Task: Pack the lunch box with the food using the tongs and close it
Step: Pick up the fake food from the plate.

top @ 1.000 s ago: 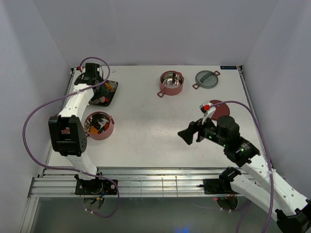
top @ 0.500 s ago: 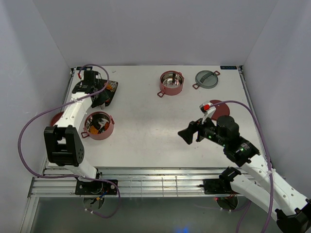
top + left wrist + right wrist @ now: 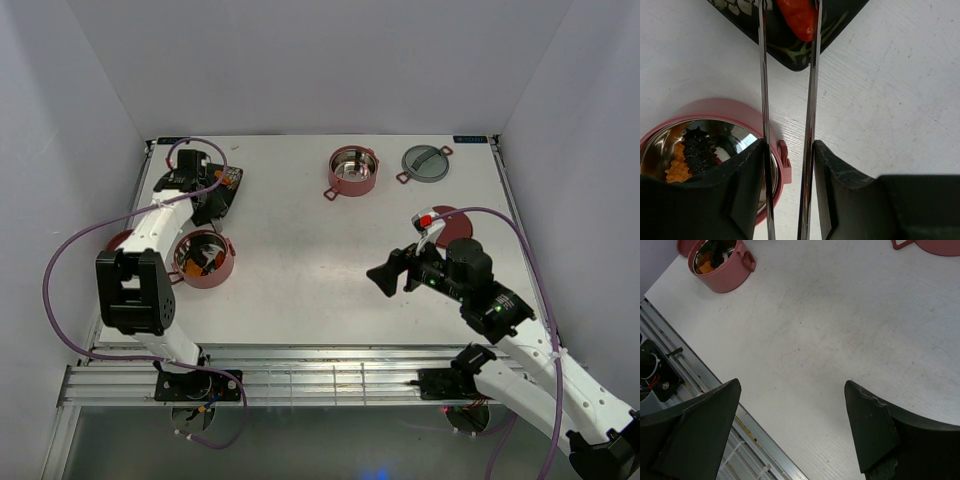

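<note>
Between pale walls (image 3: 300, 60), white table (image 3: 300, 270) with lunch box (image 3: 352, 188).

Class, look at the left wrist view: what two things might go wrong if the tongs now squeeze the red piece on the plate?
1. The red piece sits against one arm of the tongs, with a gap to the other; squeezing may nudge it off the dark plate near its corner.
2. The left tool holds the tongs far from the piece, so they might twist and drop it short of the bowl.
</note>
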`<state>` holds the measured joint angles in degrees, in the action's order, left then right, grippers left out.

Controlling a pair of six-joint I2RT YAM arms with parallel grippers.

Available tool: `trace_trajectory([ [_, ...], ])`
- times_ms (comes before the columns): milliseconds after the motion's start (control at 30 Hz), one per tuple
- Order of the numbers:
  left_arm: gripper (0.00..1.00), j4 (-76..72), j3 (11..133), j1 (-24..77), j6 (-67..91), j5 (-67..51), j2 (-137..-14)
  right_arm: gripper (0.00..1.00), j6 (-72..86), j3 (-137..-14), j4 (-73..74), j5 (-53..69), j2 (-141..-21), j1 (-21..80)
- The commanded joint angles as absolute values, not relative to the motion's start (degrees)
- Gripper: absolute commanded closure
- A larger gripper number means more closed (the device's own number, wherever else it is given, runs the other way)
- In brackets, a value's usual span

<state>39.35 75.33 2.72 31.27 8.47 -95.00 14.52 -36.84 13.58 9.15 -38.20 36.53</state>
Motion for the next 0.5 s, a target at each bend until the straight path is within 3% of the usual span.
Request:
trace_trajectory([
  [0,0.49,37.71,76.81,2.72,31.64,7.21,-94.57,0.1,14.06,-38.32,12.74,8.79,-37.62,36.91],
  [267,0.59,37.88,78.66,2.64,30.15,5.1,-94.75,0.1,13.89,-38.85,13.18,7.74,-37.97,36.91],
  [467,0.72,38.58,80.5,2.72,28.13,4.66,-93.08,0.1,13.97,-39.37,13.71,7.21,-38.85,36.91],
])
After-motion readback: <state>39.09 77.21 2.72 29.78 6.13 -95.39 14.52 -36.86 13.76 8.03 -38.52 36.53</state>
